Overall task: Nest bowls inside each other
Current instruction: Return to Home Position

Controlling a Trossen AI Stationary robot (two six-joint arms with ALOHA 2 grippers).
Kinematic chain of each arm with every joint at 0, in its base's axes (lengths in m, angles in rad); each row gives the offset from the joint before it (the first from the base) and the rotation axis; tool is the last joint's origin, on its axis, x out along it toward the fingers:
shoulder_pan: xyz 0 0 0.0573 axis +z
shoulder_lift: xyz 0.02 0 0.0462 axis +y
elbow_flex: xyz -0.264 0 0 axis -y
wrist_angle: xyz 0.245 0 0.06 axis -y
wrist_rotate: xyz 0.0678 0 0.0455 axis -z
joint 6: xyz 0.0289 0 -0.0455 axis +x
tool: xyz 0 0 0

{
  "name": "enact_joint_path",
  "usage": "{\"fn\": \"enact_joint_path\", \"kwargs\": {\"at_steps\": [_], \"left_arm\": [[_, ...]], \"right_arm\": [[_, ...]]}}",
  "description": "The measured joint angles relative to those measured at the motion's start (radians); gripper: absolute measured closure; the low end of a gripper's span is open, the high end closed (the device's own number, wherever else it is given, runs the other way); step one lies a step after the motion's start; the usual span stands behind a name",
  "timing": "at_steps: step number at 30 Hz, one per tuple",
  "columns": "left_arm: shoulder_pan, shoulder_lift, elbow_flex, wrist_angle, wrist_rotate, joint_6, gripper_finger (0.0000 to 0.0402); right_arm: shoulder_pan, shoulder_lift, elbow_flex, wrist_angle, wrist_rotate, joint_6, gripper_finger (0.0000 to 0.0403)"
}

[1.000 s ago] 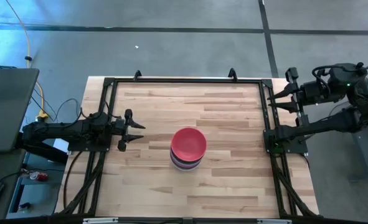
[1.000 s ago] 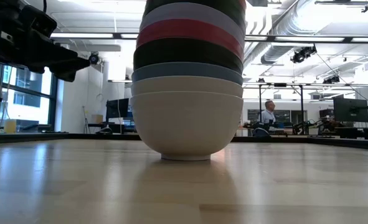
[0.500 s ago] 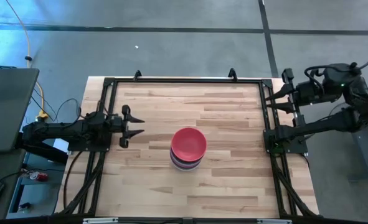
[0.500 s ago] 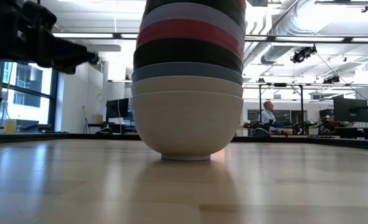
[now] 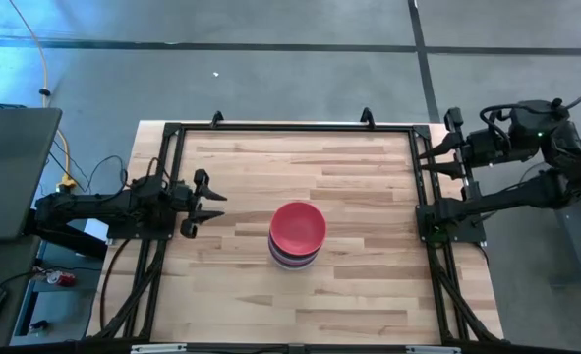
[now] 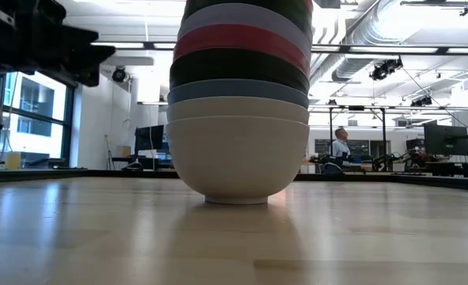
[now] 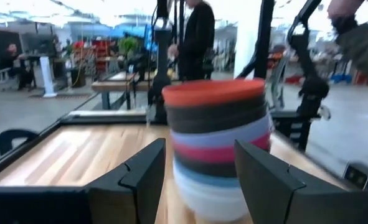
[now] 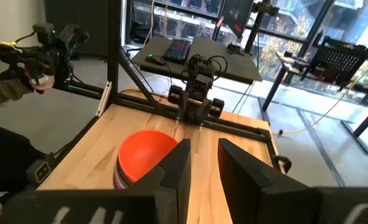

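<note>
The bowls stand nested in one stack [image 5: 297, 236] at the middle of the table. A red bowl is on top, and the bottom white bowl [image 6: 237, 162] rests on the wood by its foot. The stack also shows in the left wrist view [image 7: 218, 143] and in the right wrist view [image 8: 143, 158]. My left gripper [image 5: 209, 204] hovers open to the stack's left, pointing level at it, with its fingers [image 7: 143, 180] apart and nothing between them. My right gripper [image 5: 430, 155] waits open, high at the table's far right edge.
A black metal frame [image 5: 290, 128] runs round the wooden table. A person's hands hold a controller [image 8: 37, 56] beyond the table's side. Other people stand in the room behind [image 7: 196, 31]. Bare wood lies all round the stack.
My left gripper has tipped upward and its fingertips have risen a little, still open and still left of the stack. The stack of bowls has not moved.
</note>
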Motion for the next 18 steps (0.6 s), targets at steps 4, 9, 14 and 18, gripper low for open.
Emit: {"fn": "enact_joint_path", "kwargs": {"at_steps": [4,9,14,18], "left_arm": [[0.000,0.000,0.000,0.069,0.033,-0.026,0.0222],[0.000,0.000,0.000,0.132,0.174,0.023,0.0222],[0.000,0.000,0.000,0.243,0.312,-0.001,0.0222],[0.001,0.000,0.000,0.307,0.323,-0.051,0.0222]], "right_arm": [[0.000,0.010,0.000,0.012,0.000,-0.008,0.0329],[0.000,0.023,0.000,0.013,0.000,-0.008,0.0329],[0.000,0.034,0.000,0.014,0.000,-0.009,0.0329],[0.000,0.038,0.000,0.014,0.000,-0.008,0.0329]]}}
